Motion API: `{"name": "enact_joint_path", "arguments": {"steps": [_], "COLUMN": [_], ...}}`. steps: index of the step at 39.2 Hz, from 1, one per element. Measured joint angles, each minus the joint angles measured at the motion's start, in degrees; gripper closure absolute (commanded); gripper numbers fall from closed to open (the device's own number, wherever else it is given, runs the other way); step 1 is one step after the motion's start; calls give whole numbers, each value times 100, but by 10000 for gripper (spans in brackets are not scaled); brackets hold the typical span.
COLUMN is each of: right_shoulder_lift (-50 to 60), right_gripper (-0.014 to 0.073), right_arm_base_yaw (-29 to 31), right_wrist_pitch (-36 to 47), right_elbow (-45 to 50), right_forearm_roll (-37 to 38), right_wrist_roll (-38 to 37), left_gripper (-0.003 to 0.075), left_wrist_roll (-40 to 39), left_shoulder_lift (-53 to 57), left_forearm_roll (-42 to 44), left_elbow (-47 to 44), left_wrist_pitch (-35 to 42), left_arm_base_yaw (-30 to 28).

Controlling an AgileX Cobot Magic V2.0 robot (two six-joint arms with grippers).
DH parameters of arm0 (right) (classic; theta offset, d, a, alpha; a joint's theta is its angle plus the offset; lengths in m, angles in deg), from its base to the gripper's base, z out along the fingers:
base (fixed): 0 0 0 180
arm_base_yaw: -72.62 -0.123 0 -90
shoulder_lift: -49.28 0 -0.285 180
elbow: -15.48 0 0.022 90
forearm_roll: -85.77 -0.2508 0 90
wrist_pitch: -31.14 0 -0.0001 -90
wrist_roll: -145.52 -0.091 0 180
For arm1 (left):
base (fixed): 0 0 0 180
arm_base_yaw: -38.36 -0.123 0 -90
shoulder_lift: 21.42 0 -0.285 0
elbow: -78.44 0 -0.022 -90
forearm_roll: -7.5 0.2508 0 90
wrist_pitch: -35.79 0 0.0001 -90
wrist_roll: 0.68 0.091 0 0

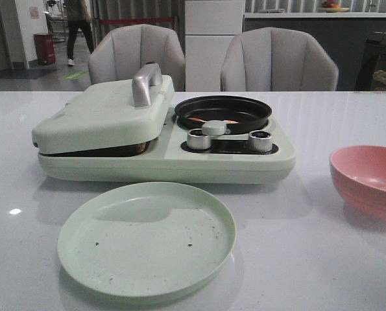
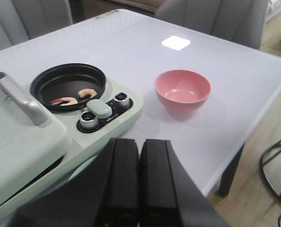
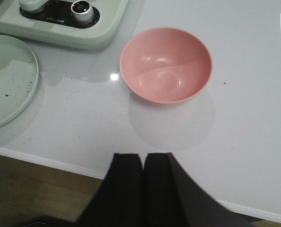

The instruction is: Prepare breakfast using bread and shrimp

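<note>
Two small orange-pink shrimp (image 2: 64,100) lie in the round black pan (image 2: 68,85) on the right side of the pale green breakfast maker (image 1: 167,162); from the front only orange slivers of shrimp (image 1: 230,121) show. No bread is in view. The maker's lid (image 1: 102,116) with its metal handle (image 1: 145,83) is down over the left side. My left gripper (image 2: 139,142) is shut and empty, hovering near the maker's front right corner. Over the table's front edge, short of the pink bowl (image 3: 166,64), my right gripper (image 3: 143,156) is shut and empty too. Neither gripper shows in the front view.
A pale green plate (image 1: 147,240) with a few dark crumbs lies in front of the maker. The pink bowl (image 1: 368,178) stands empty at the right. Two metal knobs (image 1: 261,140) sit on the maker's front. Two chairs stand behind the table.
</note>
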Motion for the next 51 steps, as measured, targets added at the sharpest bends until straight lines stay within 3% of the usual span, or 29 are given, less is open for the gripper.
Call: {"name": "enact_joint_path", "arguments": {"steps": [6,18,35,51], "right_shoulder_lift": [0,0,0,0], "right_gripper": [578,578,578,578], "right_arm_base_yaw": [0,0,0,0], "right_wrist_pitch": [-36,-45,-45,-48], "right_elbow": [0,0,0,0], "right_forearm_roll": [0,0,0,0], "right_wrist_roll": [0,0,10,10], "left_gripper": [617,621,620,620], "left_wrist_roll": [-572,-719,-719,-719], "left_shoulder_lift": [0,0,77,2601], "left_forearm_roll": [13,239,513,1618], "left_elbow": [-61,-221,-263,-1468], "left_wrist_pitch": [202,56,122,512], "left_arm_base_yaw": [-502,-1521,-1633,-3346]}}
